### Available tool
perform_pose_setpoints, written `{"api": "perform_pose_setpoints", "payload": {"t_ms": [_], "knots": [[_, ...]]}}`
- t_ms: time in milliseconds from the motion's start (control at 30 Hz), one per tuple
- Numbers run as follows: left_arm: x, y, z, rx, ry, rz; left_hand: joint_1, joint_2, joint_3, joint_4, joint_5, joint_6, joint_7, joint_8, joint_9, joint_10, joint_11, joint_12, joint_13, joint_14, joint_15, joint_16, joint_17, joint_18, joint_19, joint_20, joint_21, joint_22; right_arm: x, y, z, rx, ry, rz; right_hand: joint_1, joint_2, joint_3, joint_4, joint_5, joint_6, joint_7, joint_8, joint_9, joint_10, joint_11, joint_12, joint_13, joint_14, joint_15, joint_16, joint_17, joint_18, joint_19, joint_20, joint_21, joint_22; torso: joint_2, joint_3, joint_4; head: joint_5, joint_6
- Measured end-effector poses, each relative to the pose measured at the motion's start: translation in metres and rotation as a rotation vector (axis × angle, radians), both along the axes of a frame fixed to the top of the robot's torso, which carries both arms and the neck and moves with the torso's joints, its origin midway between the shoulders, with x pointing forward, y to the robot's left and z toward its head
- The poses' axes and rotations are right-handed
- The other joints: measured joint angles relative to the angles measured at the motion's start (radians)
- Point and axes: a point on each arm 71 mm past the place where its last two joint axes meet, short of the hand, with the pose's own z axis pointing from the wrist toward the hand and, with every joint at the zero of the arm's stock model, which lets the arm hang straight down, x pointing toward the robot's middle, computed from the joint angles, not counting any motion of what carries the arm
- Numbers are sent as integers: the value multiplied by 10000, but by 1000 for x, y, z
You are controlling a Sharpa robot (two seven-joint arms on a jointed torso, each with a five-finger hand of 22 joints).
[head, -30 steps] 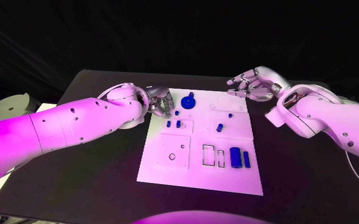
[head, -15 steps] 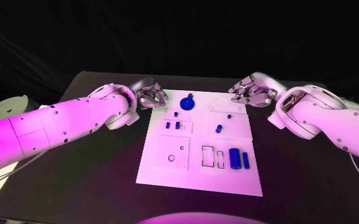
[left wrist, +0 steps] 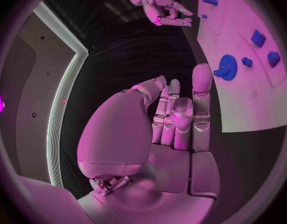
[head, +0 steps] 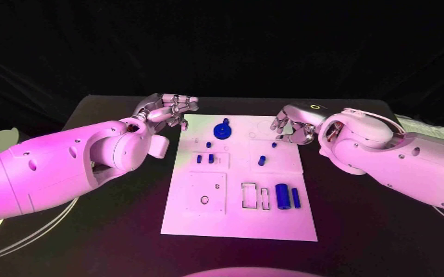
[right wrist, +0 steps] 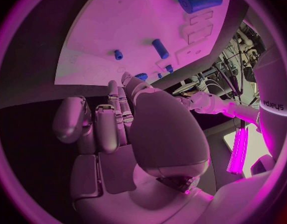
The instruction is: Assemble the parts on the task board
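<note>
Head view looks down on a black table (head: 111, 226) with the white task board (head: 208, 209) lying in its middle, its long sides running from the near edge toward the far edge. A thin pale cable (head: 37, 232) curls over the table's left side, well apart from the board. Nothing lies across the board; the right hand is over its far right corner. Near the board's far edge a blue gear (head: 222, 127) stands with a small peg rising from it. Small blue pegs (head: 204, 158) stand in a recess toward the left side, and a short blue pin (head: 262, 159) lies toward the right, tilted a little off the board's long axis. Toward the near right corner a thick blue cylinder (head: 281, 195) and a thinner blue bar (head: 296, 197) lie side by side, long axes along the board's length, beside empty rectangular slots. The left hand (head: 171, 107) hovers just off the far left corner, fingers straight and loose, grasping nothing. The right hand (head: 289, 129) sits at the far right edge, fingers curled in on themselves with nothing between them.
</note>
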Motion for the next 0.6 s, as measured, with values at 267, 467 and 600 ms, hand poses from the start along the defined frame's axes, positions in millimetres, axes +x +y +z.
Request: {"api": "perform_pose_setpoints", "payload": {"t_ms": [267, 467, 600], "knots": [[-5, -1, 1, -1523, 487, 363, -27, 28, -63, -11, 0, 0, 0, 0, 1, 0, 0, 31, 19, -37, 34, -40, -75, -1, -45, 27, -142, -119, -4, 9, -10, -1121, -74, 215, -73, -111, 315, -13, -83, 50, -113, 0, -4, -18, -18, -93, -565, 0, 0, -197, -239, 1, -48, -47, -116, -148, 3, -3, -6, -84, -11], [-7, -1, 2, -1884, 523, 447, -27, 28, -91, -39, 0, -1, 0, 0, 1, 0, 0, 77, 25, -37, 34, -40, -90, -3, -80, -8, -183, -156, -5, 12, -17, -1592, 43, 288, -73, -111, 412, -30, -97, 51, -115, 0, -3, -50, -50, -130, -726, 0, 0, -197, -273, 1, -47, -47, -116, -156, 9, -3, -7, -93, -35], [-7, 0, 3, -2006, 517, 486, -27, 28, -91, -39, 0, -1, 0, 0, 1, -1, 0, 77, 29, -37, 34, -40, -90, -4, -81, -9, -183, -157, -5, 13, -22, -1802, 150, 306, -108, -146, 452, -13, -96, 81, -145, 0, -3, -50, -50, -130, -785, 0, -1, -197, -294, 1, -47, -48, -116, -166, 11, -2, 0, -100, -50]]}}
